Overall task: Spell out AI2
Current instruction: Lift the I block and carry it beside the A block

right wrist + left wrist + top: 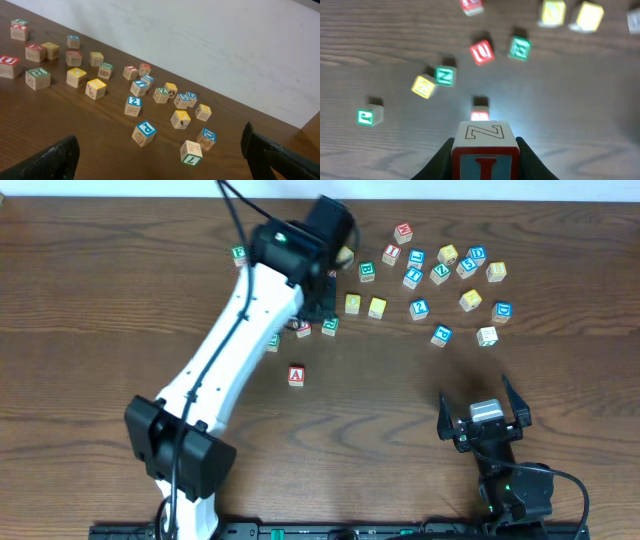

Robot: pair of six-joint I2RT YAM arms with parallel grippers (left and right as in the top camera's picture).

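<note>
My left gripper (pixel 485 167) is shut on a wooden block (pixel 485 150) with a red I on a blue face and a Z on top, held above the table. In the overhead view this gripper (pixel 320 300) is over the block cluster and the arm hides the I block. The red A block (pixel 296 375) lies alone on the table. A red-topped block (pixel 480 114), its letter blurred, lies just beyond the held block. A blue-topped block that reads like 2 (pixel 133 104) lies among the scattered blocks. My right gripper (pixel 478 395) (pixel 157 150) is open and empty.
Several letter blocks are scattered across the far right of the table (pixel 445 280). A red U block (pixel 481 52), green blocks (pixel 520 48) (pixel 445 76) and yellow blocks (pixel 552 12) lie below the left gripper. A P block (pixel 144 132) and a 7 block (pixel 191 152) lie nearest the right gripper.
</note>
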